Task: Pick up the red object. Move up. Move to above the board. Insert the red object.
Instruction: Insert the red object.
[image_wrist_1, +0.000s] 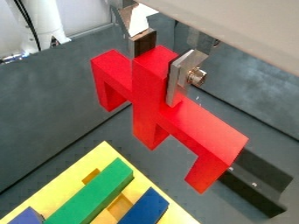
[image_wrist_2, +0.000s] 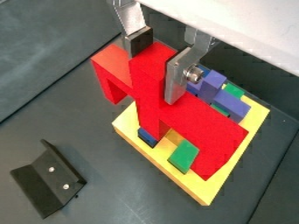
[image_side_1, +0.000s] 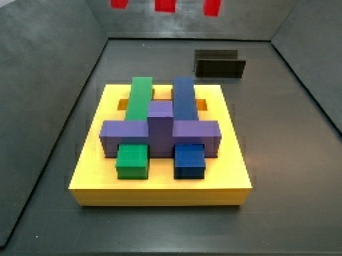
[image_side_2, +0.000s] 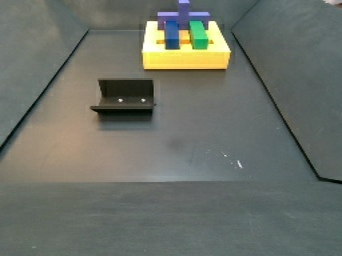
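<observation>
In both wrist views my gripper (image_wrist_1: 162, 63) (image_wrist_2: 158, 59) is shut on the central upright post of the red object (image_wrist_1: 198, 131) (image_wrist_2: 193, 127), one pad on each side of the post. The piece hangs in the air with its legs pointing down. Below it lies the yellow board (image_wrist_1: 65, 179) (image_wrist_2: 208, 182), carrying green, blue and purple blocks. In a side view only the red object's legs (image_side_1: 164, 5) show, at the upper edge, above the far side of the board (image_side_1: 160, 185). The gripper itself is out of both side views.
The dark fixture (image_wrist_1: 260, 182) (image_wrist_2: 49, 179) stands on the grey floor beside the board (image_side_2: 187, 60), apart from it (image_side_1: 221, 65) (image_side_2: 123, 97). Sloping grey walls enclose the floor on all sides.
</observation>
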